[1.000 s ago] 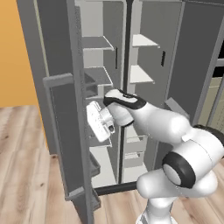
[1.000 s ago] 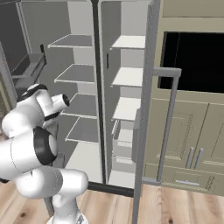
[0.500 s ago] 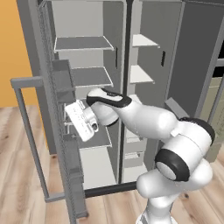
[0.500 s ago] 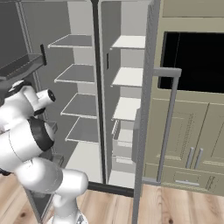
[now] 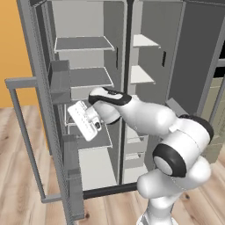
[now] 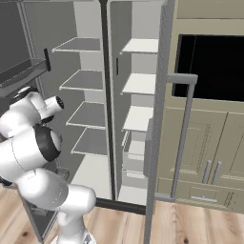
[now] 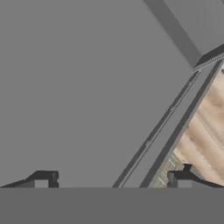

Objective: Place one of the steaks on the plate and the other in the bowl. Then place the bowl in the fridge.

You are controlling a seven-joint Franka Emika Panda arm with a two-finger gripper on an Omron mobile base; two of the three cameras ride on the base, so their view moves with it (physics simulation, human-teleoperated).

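The fridge [image 5: 83,44] [image 6: 138,86] stands with both doors swung out and bare white shelves inside. My gripper [image 5: 75,124] is at the inner face of the left door [image 5: 55,132], beside its door bins, about mid-height. Seen from the hand, the gripper [image 7: 111,179] is open, its two dark fingertips [image 7: 43,177] far apart with nothing between them, and the grey door panel [image 7: 87,87] lies close in front. The steaks, the plate and the bowl are out of view.
The left door's long handle [image 5: 24,132] juts toward the orange wall [image 5: 13,52]. The right door [image 6: 159,119] with its handle [image 6: 183,133] stands out before cream cabinets [image 6: 214,152] and a black oven front [image 6: 209,66]. Wooden floor [image 5: 17,176] runs below.
The fridge's left door has swung much wider open, and my hand has travelled left along with it. The jaws have stayed wide apart.
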